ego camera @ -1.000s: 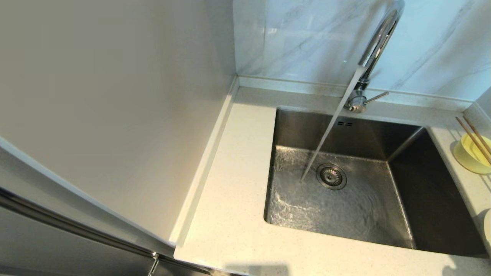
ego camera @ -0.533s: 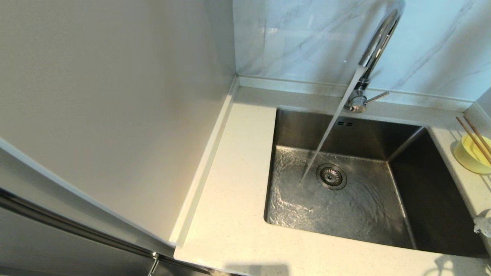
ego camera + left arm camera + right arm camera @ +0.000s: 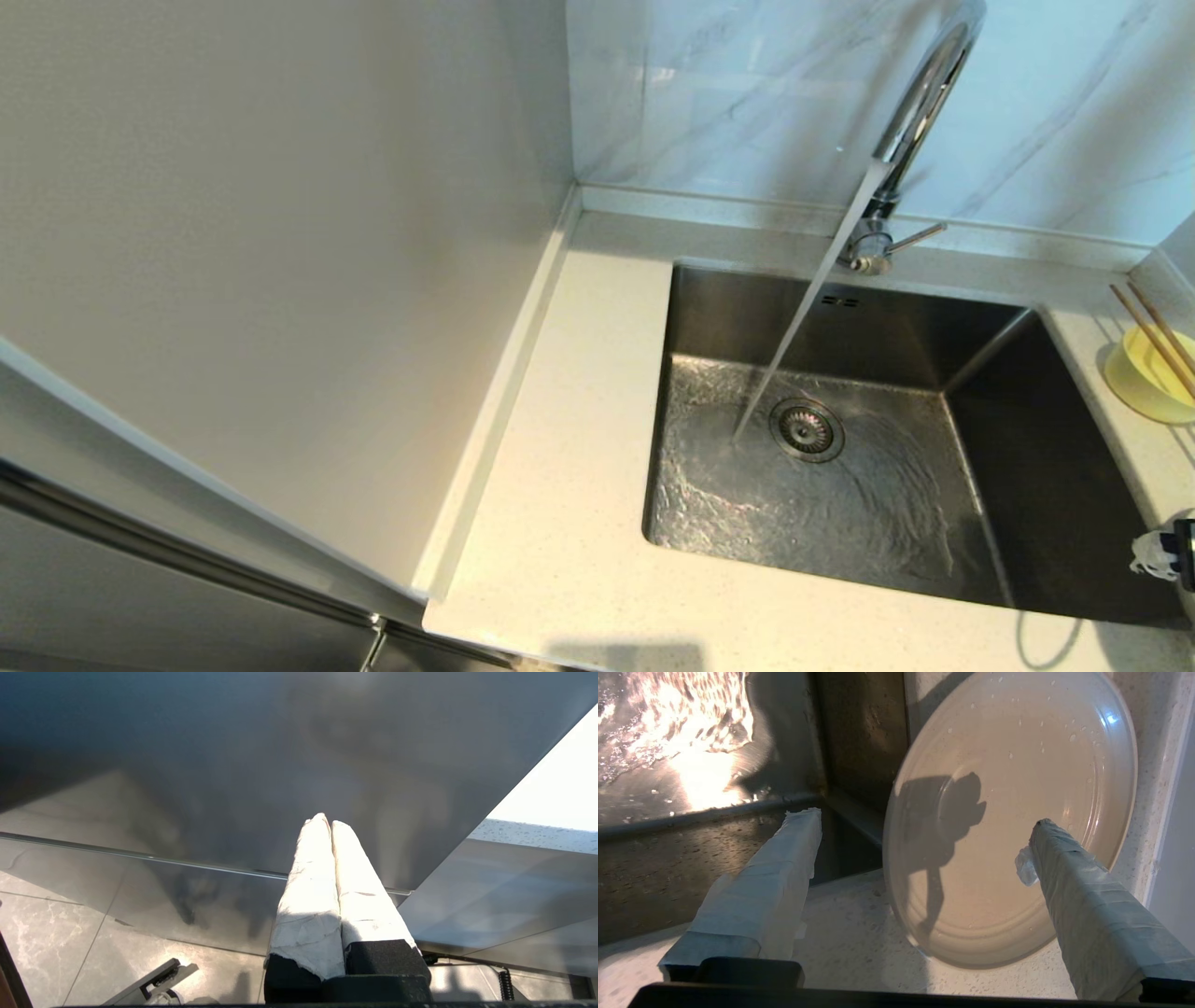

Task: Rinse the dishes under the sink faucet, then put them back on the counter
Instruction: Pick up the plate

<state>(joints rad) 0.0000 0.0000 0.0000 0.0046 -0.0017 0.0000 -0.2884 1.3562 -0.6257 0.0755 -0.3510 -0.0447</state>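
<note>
Water runs from the chrome sink faucet [image 3: 920,93] into the steel sink [image 3: 1055,485], landing beside the drain strainer [image 3: 806,429]. The pale yellow bowl [image 3: 1144,383] stands on the counter [image 3: 579,420] right of the sink, with the brown chopsticks [image 3: 1153,341] laid across it. The white dish [image 3: 1008,812] lies flat and wet on the counter by the sink's near right corner. My right gripper [image 3: 922,817] hangs open above it, one finger over the dish and one over the sink's corner. In the head view only the right gripper's tip [image 3: 1156,555] shows. My left gripper [image 3: 327,822] is shut and empty, held high.
A tall pale panel [image 3: 280,233] stands left of the counter, and the marble wall [image 3: 747,93] rises behind the faucet. The faucet's lever [image 3: 915,235] points right. The left gripper faces a grey cabinet front [image 3: 233,765] above a tiled floor [image 3: 46,933].
In the head view the right gripper's tip has come in from the right edge, moving left, and now covers where the dish's white edge showed. Water keeps running.
</note>
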